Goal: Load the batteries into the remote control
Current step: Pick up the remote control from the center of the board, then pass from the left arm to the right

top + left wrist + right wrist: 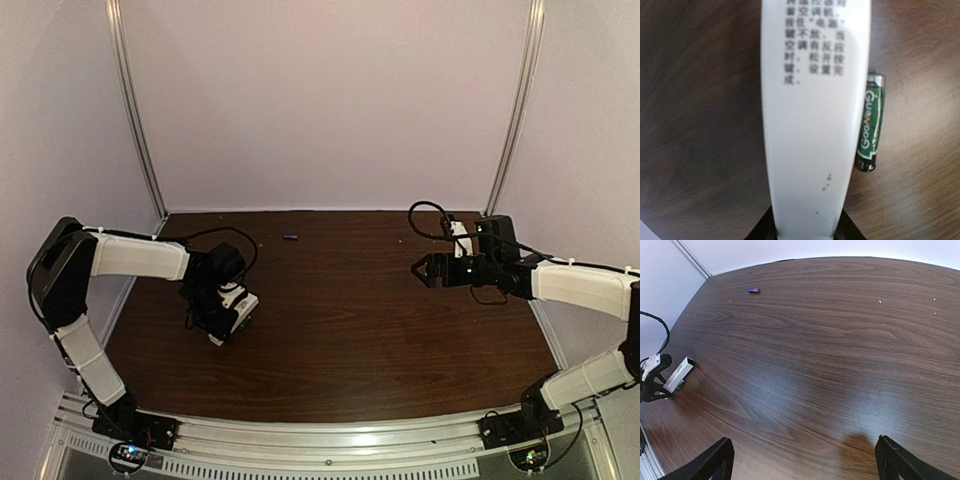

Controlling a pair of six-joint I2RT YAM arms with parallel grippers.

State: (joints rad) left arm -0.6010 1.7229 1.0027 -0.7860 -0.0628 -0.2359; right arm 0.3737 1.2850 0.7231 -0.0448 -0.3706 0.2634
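1 left claw (220,328), tilted downward, straddles remote (815,125).

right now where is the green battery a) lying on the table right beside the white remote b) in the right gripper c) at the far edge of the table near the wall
a: the left wrist view shows the green battery lying flat alongside the remote control.
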